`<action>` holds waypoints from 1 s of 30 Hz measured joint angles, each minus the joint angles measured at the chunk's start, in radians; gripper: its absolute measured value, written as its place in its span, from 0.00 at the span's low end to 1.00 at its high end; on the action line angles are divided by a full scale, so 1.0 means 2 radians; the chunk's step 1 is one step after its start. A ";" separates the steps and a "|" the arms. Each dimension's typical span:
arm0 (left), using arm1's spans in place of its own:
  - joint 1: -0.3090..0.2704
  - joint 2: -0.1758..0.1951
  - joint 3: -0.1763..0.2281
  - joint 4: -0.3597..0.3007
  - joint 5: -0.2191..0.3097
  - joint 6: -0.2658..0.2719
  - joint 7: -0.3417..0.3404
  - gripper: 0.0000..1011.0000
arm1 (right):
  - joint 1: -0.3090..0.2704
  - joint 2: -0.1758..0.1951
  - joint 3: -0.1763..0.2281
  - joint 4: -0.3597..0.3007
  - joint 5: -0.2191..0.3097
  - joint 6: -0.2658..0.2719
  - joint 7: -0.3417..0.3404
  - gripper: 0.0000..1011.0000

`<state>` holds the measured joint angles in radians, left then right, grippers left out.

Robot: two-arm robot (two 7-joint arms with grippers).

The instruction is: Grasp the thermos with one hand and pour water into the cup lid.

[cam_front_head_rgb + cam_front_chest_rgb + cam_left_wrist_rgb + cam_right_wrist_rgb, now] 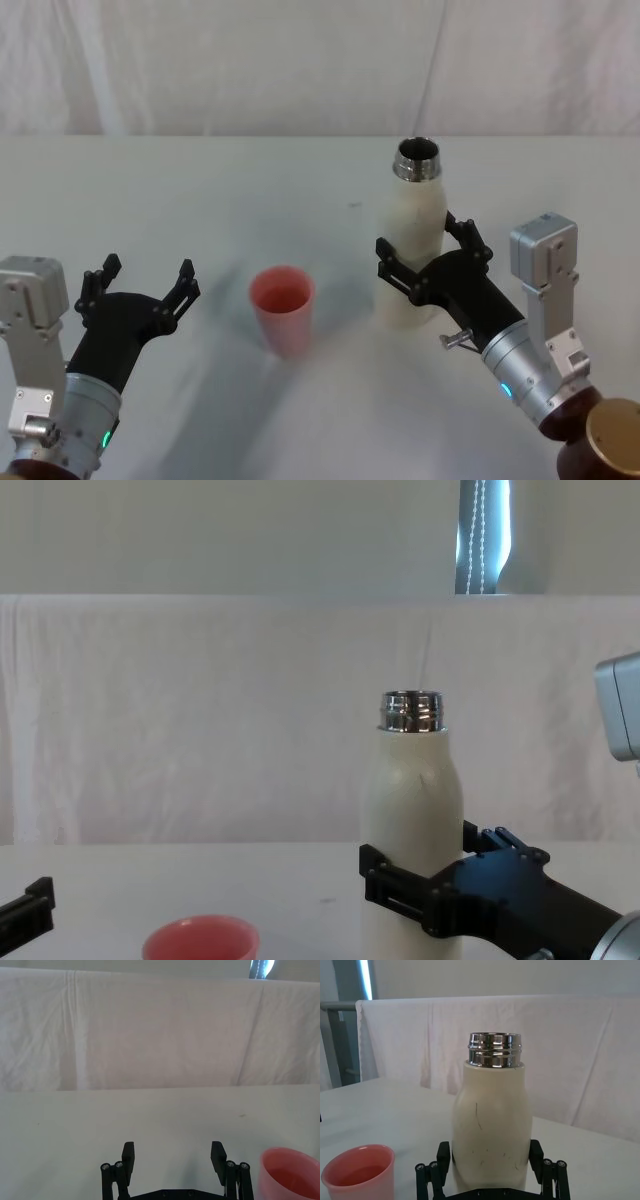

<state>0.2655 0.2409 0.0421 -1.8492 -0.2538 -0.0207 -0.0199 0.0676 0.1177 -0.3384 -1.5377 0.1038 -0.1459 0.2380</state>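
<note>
From my station I find the thermos (pixel 413 245) standing upright on the white table (pixel 200 200), neck uncapped, with the cup lid (pixel 282 308) upright just beside it on the robot's left, apart from it. The right gripper (pixel 425 257) straddles the lower body of the thermos, one finger on each side; in the right wrist view the pads (pixel 443 1153) sit against or very near the wall, and I cannot tell whether they are pressing yet. The left gripper (pixel 140 283) hovers low over the table to the left of the cup lid, fingers spread, holding nothing. Assessment of handling: the thermos reads as a rigid metal vessel with a smooth painted skin, likely slippery and, if filled, heavy and prone to shift as the water moves. I judge the straight lower body the correct place to hold, below the rounded shoulder where the fingers would slide. The cup lid looks light and easily knocked; liquid may already lie in its bottom, though I cannot confirm this
</note>
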 joint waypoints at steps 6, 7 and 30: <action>0.000 0.000 0.000 0.000 0.000 0.000 0.000 0.99 | 0.000 0.000 0.000 0.000 0.000 0.000 0.000 0.99; 0.000 0.000 0.000 0.000 0.000 0.000 0.000 0.99 | 0.000 0.000 0.000 0.000 0.000 0.000 0.000 0.99; 0.000 0.000 0.000 0.000 0.000 0.000 0.000 0.99 | -0.013 0.005 0.006 -0.010 0.010 0.003 0.001 0.99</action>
<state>0.2655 0.2410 0.0421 -1.8492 -0.2538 -0.0207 -0.0199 0.0426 0.1268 -0.3263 -1.5586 0.1230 -0.1394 0.2400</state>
